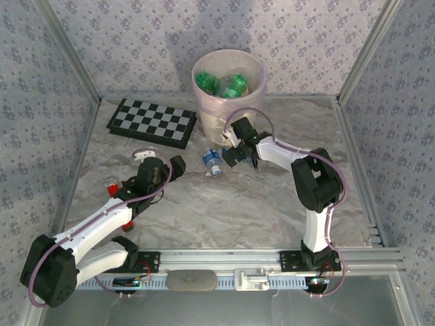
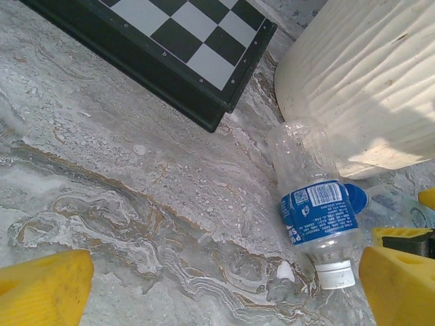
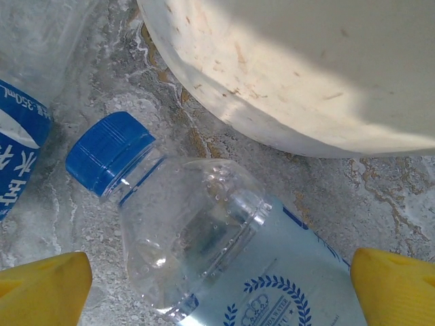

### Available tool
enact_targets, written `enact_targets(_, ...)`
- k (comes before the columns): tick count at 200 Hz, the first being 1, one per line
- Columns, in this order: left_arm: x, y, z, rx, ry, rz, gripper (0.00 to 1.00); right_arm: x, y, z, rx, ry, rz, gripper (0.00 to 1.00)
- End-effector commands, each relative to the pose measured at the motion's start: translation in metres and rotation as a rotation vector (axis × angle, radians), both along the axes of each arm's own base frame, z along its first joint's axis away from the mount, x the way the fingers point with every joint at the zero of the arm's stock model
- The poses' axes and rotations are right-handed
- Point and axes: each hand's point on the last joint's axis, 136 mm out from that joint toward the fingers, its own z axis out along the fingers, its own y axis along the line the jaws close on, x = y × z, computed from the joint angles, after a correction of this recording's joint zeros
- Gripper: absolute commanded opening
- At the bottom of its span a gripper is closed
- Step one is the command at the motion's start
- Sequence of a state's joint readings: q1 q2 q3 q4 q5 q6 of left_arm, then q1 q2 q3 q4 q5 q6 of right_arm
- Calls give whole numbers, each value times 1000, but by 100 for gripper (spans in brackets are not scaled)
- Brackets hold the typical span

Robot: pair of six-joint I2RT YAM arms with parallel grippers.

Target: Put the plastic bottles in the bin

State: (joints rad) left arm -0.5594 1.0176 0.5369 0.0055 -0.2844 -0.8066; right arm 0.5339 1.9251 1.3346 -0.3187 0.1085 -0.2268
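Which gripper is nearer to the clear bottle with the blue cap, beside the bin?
Right. The right gripper hangs directly over the blue-capped bottle, open. The left gripper is farther, beyond the white-capped bottle lying between them.

overhead view: bright, even, slightly washed-out light. soft grey shadow on back wall (image 1: 204, 30) above bin (image 1: 212, 117); faint arm shadows on table (image 1: 238, 210). walls lean outward toward frame edges. left wrist view: table grain sharp, bright sunlit patch on bin side; yellow fingertips (image 2: 42, 288) of left gripper (image 2: 224, 291) blurred in lower corners. right wrist view: bin side glaring pale, shaded along lower edge; clear bottle (image 3: 204, 251) crisp with small glints; right gripper (image 3: 217, 288) fingertips (image 3: 42, 288) soft.
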Motion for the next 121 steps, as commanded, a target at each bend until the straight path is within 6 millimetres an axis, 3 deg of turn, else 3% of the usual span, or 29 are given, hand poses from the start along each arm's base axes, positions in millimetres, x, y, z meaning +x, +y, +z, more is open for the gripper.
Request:
enact_targets(1,6,-10,14,-44,-41,-8,100,-3,-3,-11,-30,37,6,99)
enact_targets(59,8,-17,9,-37,-27,-21,100,-31,0,-12,46,104,1,99)
enact_targets(104,9,-19,9,-34,-26,-19,100,-49,8,1,95,92,3,99)
enact_targets(107,9,-19,9,-35,-26,-20,100,-57,4,-8,82,113,3,99)
enact_targets(121,11,-22,9,-36,-26,-25,100,-60,4,-14,69,118,0,99)
